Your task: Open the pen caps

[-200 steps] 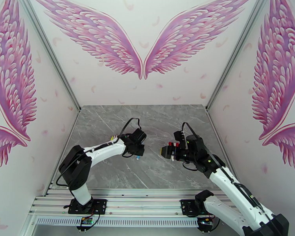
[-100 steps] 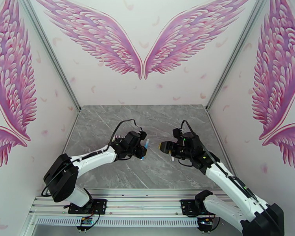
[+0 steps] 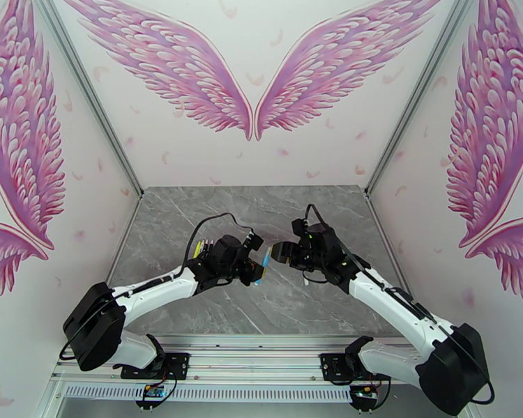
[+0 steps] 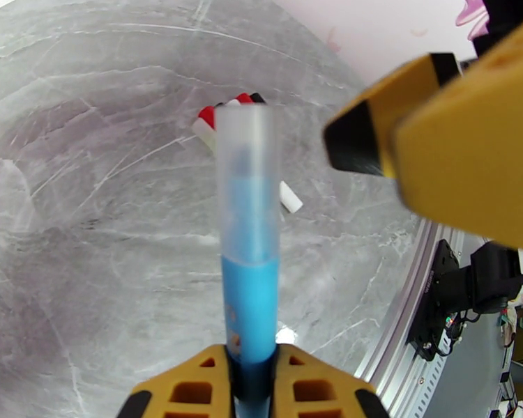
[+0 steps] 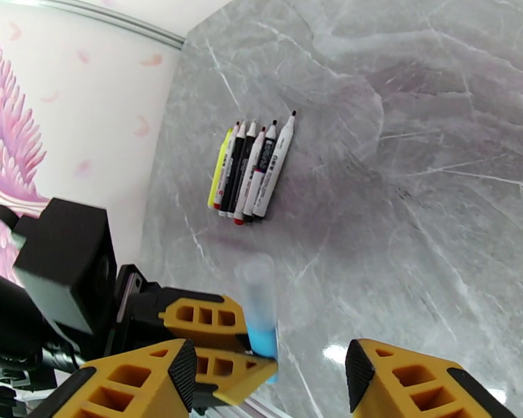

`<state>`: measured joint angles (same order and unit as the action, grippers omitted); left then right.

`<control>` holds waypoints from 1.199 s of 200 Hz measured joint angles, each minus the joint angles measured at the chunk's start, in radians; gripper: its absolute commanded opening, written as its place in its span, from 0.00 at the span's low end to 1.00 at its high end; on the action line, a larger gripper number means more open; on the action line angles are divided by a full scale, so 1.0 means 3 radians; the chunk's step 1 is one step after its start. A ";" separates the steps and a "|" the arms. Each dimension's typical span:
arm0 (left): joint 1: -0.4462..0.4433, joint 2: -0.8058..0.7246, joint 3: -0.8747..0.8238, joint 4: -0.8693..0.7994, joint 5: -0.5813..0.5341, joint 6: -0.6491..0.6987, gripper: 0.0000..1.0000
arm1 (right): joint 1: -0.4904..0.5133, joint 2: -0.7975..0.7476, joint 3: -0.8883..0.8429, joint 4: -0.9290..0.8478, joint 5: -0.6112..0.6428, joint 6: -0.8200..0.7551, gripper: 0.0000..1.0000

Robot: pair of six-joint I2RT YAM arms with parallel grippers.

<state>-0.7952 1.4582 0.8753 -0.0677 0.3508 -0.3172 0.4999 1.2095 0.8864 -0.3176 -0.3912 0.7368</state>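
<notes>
Pink feathered wings [image 3: 178, 64] painted large over white walls [image 3: 261, 165] on three sides, with small pink petals scattered between. Bare metal posts [image 3: 94, 99] at the two far corners, slanting down to the desk [image 3: 185, 217]. Grey marble-look desk, pale veins throughout, faintly glossy, closing the floor of the booth. Silver rail [image 3: 247, 364] along the near edge, carrying both bases. White left arm [image 3: 157, 290] and right arm [image 3: 394, 301] reaching inward and meeting over mid-desk.

Left end effector [image 4: 251, 360] clamped shut on the lower barrel of a blue pen [image 4: 251, 301], held off the desk. Translucent cap [image 4: 246, 182] seated on the pen's free end. Right end effector [image 5: 270, 367] with jaws parted, just beside the cap, one yellow finger either side, no contact visible.

Other pens [image 5: 251, 168] in a tight row on the desk toward the left wall: one yellow, the rest white- or black-barrelled, dark tips showing. Loose caps [image 4: 223, 116], red, white and black, bunched on the marble below the held pen.
</notes>
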 measured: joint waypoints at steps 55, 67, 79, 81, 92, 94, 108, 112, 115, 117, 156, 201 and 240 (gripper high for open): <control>-0.0018 -0.0020 -0.0019 0.0078 0.0136 0.0005 0.14 | 0.0085 0.0233 0.0086 0.0098 0.0023 -0.0001 0.55; -0.0018 -0.0033 -0.0019 0.0089 0.0160 -0.0001 0.14 | 0.0098 0.0273 0.0103 0.0106 0.0028 -0.0001 0.52; -0.0018 -0.0043 -0.0019 0.0099 0.0169 -0.0004 0.14 | 0.0109 0.0303 0.0112 0.0116 0.0034 -0.0001 0.49; -0.0019 -0.0046 -0.0019 0.0099 0.0172 -0.0005 0.14 | 0.0111 0.0308 0.0114 0.0120 0.0034 -0.0003 0.49; -0.0018 -0.0051 -0.0019 0.0103 0.0178 -0.0005 0.14 | 0.0112 0.0324 0.0121 0.0131 0.0036 -0.0001 0.46; -0.0018 -0.0051 -0.0019 0.0106 0.0179 -0.0006 0.14 | 0.0112 0.0327 0.0123 0.0131 0.0038 -0.0003 0.45; -0.0018 -0.0051 -0.0019 0.0108 0.0186 -0.0014 0.13 | 0.0122 0.0332 0.0126 0.0141 0.0046 -0.0001 0.43; -0.0018 -0.0051 -0.0019 0.0109 0.0188 -0.0017 0.14 | 0.0125 0.0333 0.0126 0.0144 0.0047 -0.0001 0.42; -0.0018 -0.0051 -0.0018 0.0109 0.0188 -0.0018 0.13 | 0.0125 0.0333 0.0126 0.0148 0.0047 -0.0003 0.41; -0.0018 -0.0051 -0.0019 0.0109 0.0189 -0.0017 0.13 | 0.0126 0.0333 0.0126 0.0149 0.0048 0.0000 0.40; -0.0022 -0.0051 -0.0018 0.0117 0.0191 -0.0041 0.13 | 0.0134 0.0333 0.0127 0.0153 0.0057 -0.0010 0.32; -0.0020 -0.0051 -0.0019 0.0118 0.0191 -0.0078 0.13 | 0.0134 0.0333 0.0128 0.0153 0.0058 -0.0013 0.23; -0.0020 -0.0051 -0.0019 0.0120 0.0191 -0.0102 0.23 | 0.0134 0.0341 0.0128 0.0153 0.0081 -0.0014 0.15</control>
<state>-0.8013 1.4429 0.8696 -0.0319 0.4080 -0.3477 0.5400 1.3117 0.9249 -0.2718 -0.3668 0.7326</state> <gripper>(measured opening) 0.180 0.194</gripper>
